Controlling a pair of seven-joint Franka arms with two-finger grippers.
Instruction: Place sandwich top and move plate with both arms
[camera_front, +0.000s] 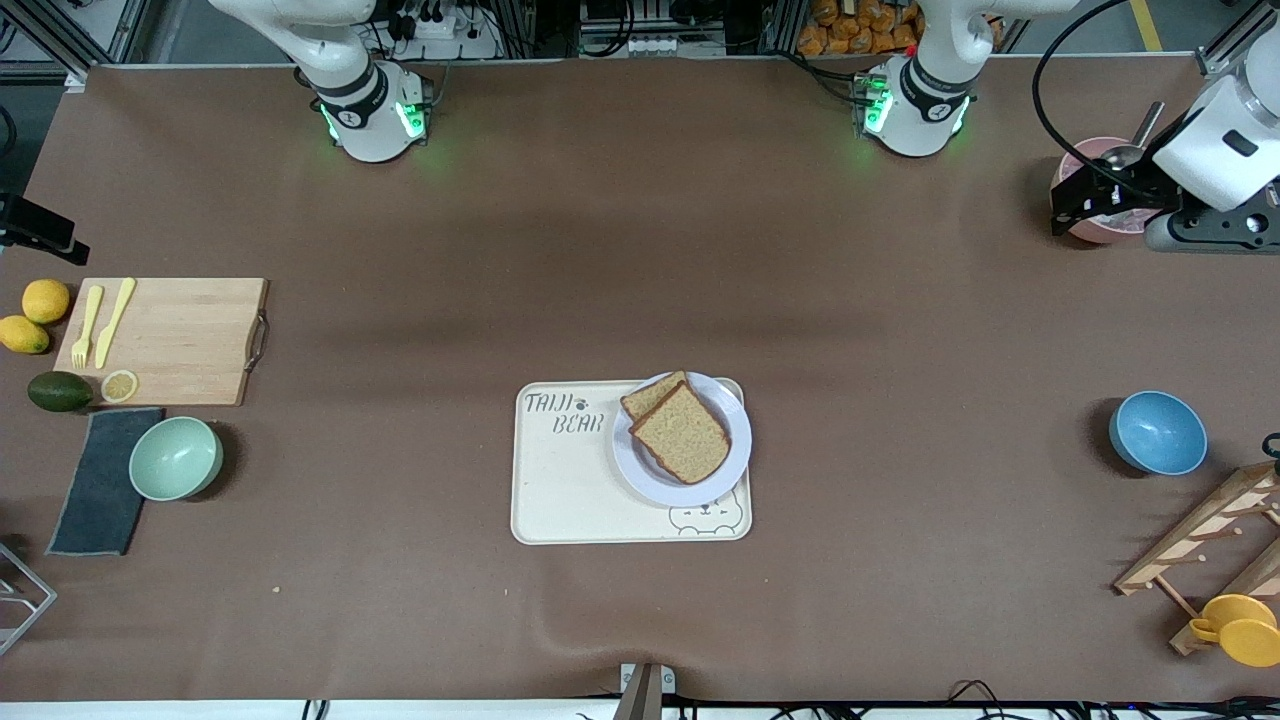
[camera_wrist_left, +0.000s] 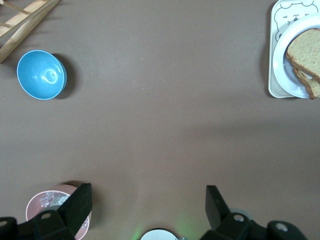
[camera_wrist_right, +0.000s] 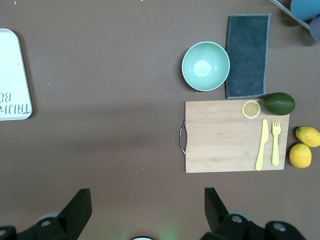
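Observation:
The sandwich top (camera_front: 682, 432), a brown wholemeal slice, lies on the plate (camera_front: 722, 476), skewed over a lower slice (camera_front: 650, 393) whose corner sticks out. The plate sits on the cream bear tray (camera_front: 560, 480), at the tray's end toward the left arm. Plate (camera_wrist_left: 290, 85) and bread (camera_wrist_left: 305, 50) show at the edge of the left wrist view. My left gripper (camera_front: 1068, 205) (camera_wrist_left: 147, 205) is open, empty and raised high, close by the pink cup. My right gripper (camera_wrist_right: 146, 209) is open, empty and raised high; only its black tip (camera_front: 40, 232) shows in the front view.
A pink cup (camera_front: 1100, 190) with a spoon, a blue bowl (camera_front: 1158, 432) and a wooden rack (camera_front: 1210, 540) stand at the left arm's end. A cutting board (camera_front: 170, 340) with yellow cutlery, a green bowl (camera_front: 176, 458), a grey cloth (camera_front: 100, 480), lemons and an avocado lie at the right arm's end.

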